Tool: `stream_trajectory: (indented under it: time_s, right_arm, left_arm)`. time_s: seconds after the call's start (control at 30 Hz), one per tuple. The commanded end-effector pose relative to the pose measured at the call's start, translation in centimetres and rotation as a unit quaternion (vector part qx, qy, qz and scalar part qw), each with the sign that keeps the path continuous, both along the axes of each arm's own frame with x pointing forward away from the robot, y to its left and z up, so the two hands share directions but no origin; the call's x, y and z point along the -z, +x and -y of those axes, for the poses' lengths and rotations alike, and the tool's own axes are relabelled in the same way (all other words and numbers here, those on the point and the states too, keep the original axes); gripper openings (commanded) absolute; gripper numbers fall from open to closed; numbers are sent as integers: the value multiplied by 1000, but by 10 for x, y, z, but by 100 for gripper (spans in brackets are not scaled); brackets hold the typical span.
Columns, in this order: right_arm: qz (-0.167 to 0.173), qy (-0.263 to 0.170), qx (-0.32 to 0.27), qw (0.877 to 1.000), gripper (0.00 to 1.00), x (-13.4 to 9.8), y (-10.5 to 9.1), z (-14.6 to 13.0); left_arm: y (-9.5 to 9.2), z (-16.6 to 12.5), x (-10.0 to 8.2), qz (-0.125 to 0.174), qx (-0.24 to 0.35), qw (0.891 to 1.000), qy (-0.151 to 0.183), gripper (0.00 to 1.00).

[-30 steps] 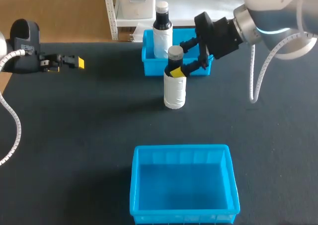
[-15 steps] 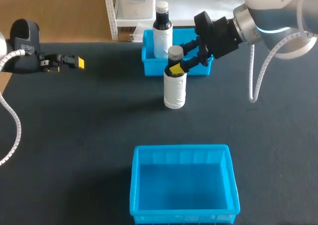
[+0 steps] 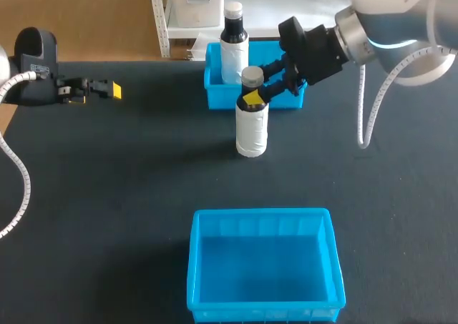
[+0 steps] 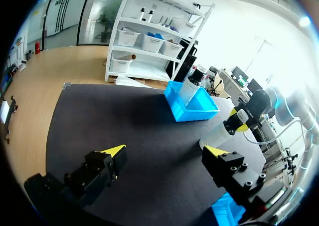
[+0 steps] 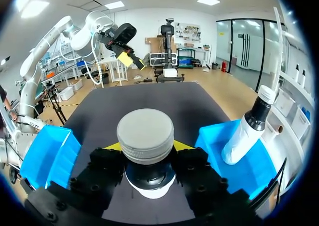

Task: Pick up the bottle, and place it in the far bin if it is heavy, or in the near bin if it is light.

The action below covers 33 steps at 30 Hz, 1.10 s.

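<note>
A white bottle (image 3: 252,124) with a black neck and grey cap stands upright on the black table, just in front of the far blue bin (image 3: 215,95). My right gripper (image 3: 255,95) comes in from the right and is shut on the bottle's neck under the cap (image 5: 145,135), one finger on each side. The near blue bin (image 3: 261,214) stands with nothing in it at the table's front. My left gripper (image 3: 109,89) hovers open at the far left with nothing between its fingers (image 4: 113,153).
A second bottle (image 3: 233,41) stands upright inside the far bin, close behind the gripped one, and shows in the right wrist view as the tilted bottle (image 5: 246,131) beside the gripper. Bare black table lies between the two bins.
My right gripper's fingers have closed in from either side onto the bottle's neck. The bottle stands where it was, and the left arm has not moved.
</note>
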State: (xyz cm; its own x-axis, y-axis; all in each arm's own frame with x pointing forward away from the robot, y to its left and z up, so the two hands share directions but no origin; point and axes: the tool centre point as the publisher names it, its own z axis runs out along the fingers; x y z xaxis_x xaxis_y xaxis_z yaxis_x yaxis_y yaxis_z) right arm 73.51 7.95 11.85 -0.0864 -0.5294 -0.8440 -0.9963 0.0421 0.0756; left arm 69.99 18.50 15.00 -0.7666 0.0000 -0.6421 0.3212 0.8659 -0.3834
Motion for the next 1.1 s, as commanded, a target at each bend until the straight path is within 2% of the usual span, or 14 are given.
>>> stream_trajectory:
  time_s: [0.03,0.13,0.23,0.33,0.63,1.1]
  right_arm:
    - [1,1,1,1000,47,0,-1,0]
    - [1,1,1,1000,42,0,-1,0]
    - [2,3,1,1000,24,0,-1,0]
    - [3,4,1,1000,0,-1,-2,1]
    - [12,6,2,1000,0,-14,-3,5]
    - [30,-1,6,1000,0,-52,-11,18]
  left_arm:
    - [0,0,0,0,0,1000,0,100]
    - [0,0,0,0,0,1000,0,100]
    - [0,0,0,0,0,1000,0,100]
    - [0,0,0,0,0,1000,0,100]
    - [0,0,0,0,0,1000,0,100]
    - [0,0,0,0,0,1000,0,100]
